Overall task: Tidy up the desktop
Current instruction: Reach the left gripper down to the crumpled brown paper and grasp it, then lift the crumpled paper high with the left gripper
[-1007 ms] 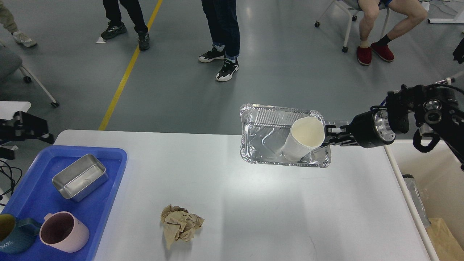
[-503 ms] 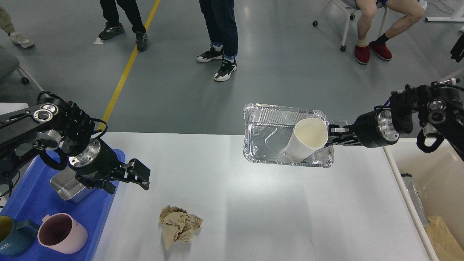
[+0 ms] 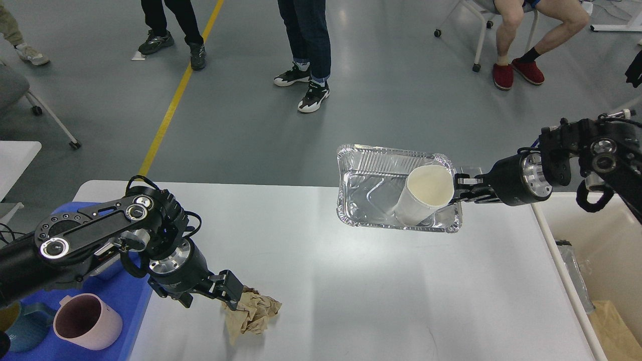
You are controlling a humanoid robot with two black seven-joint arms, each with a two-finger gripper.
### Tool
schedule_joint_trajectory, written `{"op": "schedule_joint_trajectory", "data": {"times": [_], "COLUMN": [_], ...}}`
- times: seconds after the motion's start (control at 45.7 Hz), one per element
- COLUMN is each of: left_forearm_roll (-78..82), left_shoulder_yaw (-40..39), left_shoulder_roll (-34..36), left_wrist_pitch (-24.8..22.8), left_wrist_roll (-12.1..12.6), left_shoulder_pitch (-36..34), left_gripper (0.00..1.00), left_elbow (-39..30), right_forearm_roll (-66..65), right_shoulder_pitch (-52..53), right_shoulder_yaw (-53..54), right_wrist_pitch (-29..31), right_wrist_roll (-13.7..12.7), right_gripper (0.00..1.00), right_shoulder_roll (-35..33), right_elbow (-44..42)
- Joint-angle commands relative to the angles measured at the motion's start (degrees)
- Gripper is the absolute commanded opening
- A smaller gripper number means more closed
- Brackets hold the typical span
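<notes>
The white desktop [image 3: 351, 286] fills the lower half of the head view. A crumpled brown paper ball [image 3: 255, 313] lies on it near the front left. My left gripper [image 3: 208, 296] is open, low over the desktop, with one finger [image 3: 231, 288] above the ball's left edge. A foil tray [image 3: 373, 188] hangs in the air above the desktop, right of centre, with a white paper cup [image 3: 424, 193] leaning inside it. My right gripper [image 3: 457, 193] is shut on the tray's right rim.
A blue tray [image 3: 134, 301] at the left edge holds a pink mug [image 3: 86, 322] and a teal mug [image 3: 20, 333]; my left arm covers its back part. A cream bin [image 3: 602, 235] stands right of the table. People stand and sit on the floor beyond.
My left arm came in from the left and swept down and right to the paper ball. The right gripper with the foil tray has barely shifted.
</notes>
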Motion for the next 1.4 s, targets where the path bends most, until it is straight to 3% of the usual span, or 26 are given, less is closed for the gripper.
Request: {"op": "schedule_joint_trajectory", "data": {"times": [0.0,0.394,0.941,0.985,1.051,1.16,1.313,1.379], "left_forearm_roll": [2.4,11.9,14.5,15.3,16.3,18.6,21.0,21.4], "left_shoulder_yaw": [-0.6,-6.3,-7.3,-7.3,-7.1,-6.7,-7.3,-7.4], "left_shoulder_roll": [-2.0,-9.1,-15.3,-15.4,-15.3,-14.9,-14.2,-14.2], "left_wrist_pitch": [0.0,1.0,3.4,3.4,3.4,3.8,4.6,5.4], "left_wrist_roll": [-0.1,-0.3,-0.5,-0.4,-0.2,-0.2,-0.3,-0.2], "left_shoulder_pitch": [0.5,4.2,7.3,7.3,7.3,7.3,7.4,7.4], "left_gripper": [0.98,0.98,0.97,0.88,0.54,0.19,0.15,0.05], "left_elbow": [1.4,8.3,11.3,11.2,11.1,11.2,11.1,11.2], "right_forearm_roll": [0.0,0.0,0.0,0.0,0.0,0.0,0.0,0.0], "right_shoulder_pitch": [-0.6,-1.1,-1.6,-1.6,-2.2,-2.3,-2.4,-2.5], "right_shoulder_yaw": [0.0,0.0,0.1,0.0,0.0,0.1,0.1,0.1], "right_wrist_pitch": [0.0,0.0,0.0,0.0,0.0,0.0,0.0,0.0], "right_wrist_roll": [0.0,0.0,0.1,0.0,0.0,0.1,0.0,0.1], "right_gripper": [0.0,0.0,0.0,0.0,0.0,0.0,0.0,0.0], "right_shoulder_roll": [0.0,-0.1,-1.3,-1.3,-1.3,-1.3,-1.3,-1.3], "right_elbow": [0.0,0.0,0.4,0.4,0.4,0.4,0.4,0.4]}}
